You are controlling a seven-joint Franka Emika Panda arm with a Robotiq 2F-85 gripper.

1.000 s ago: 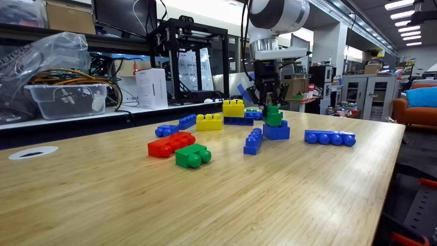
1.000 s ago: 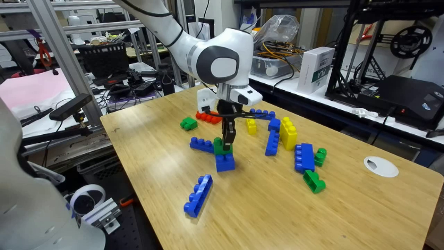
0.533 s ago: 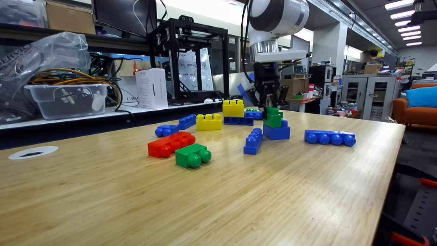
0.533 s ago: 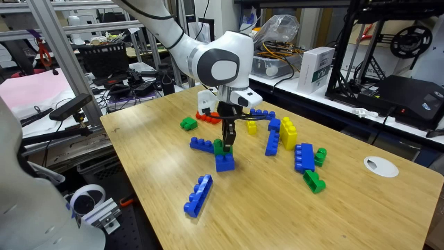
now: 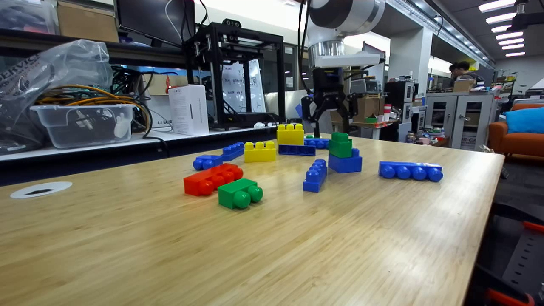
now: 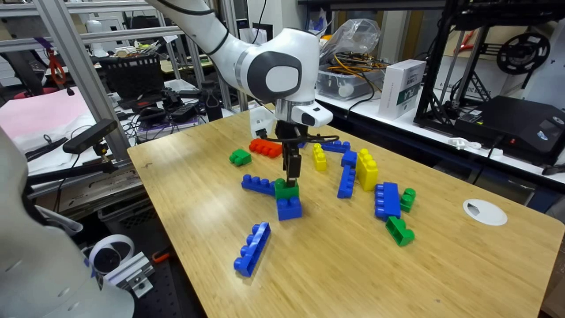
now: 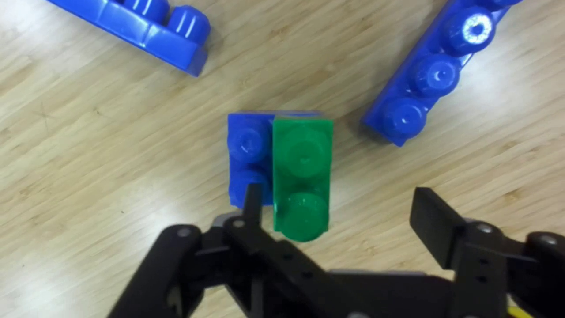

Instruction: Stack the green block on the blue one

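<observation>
The green block (image 5: 341, 146) rests on top of the blue one (image 5: 346, 163), upright in both exterior views. From above in the wrist view, the green block (image 7: 304, 172) covers one side of the blue one (image 7: 247, 141), leaving a row of blue studs bare to its left. My gripper (image 7: 337, 198) is open, its fingers spread far wider than the block, with no contact visible. In an exterior view the gripper (image 5: 331, 129) hovers just above the stack, one fingertip on either side. Seen from elsewhere, the gripper (image 6: 291, 179) partly overlaps the green block (image 6: 287, 191).
A thin blue strip (image 5: 314, 177) lies close beside the stack, and a long blue brick (image 5: 410, 171) lies farther off. A green brick (image 5: 240, 194), a red brick (image 5: 212, 179) and a yellow brick (image 5: 260, 152) are spread around. More blue and green pieces (image 6: 387, 201) lie beyond.
My gripper has opened, let go of the green block and risen a little. The green block has stayed on the blue one; the pair has shifted very slightly.
</observation>
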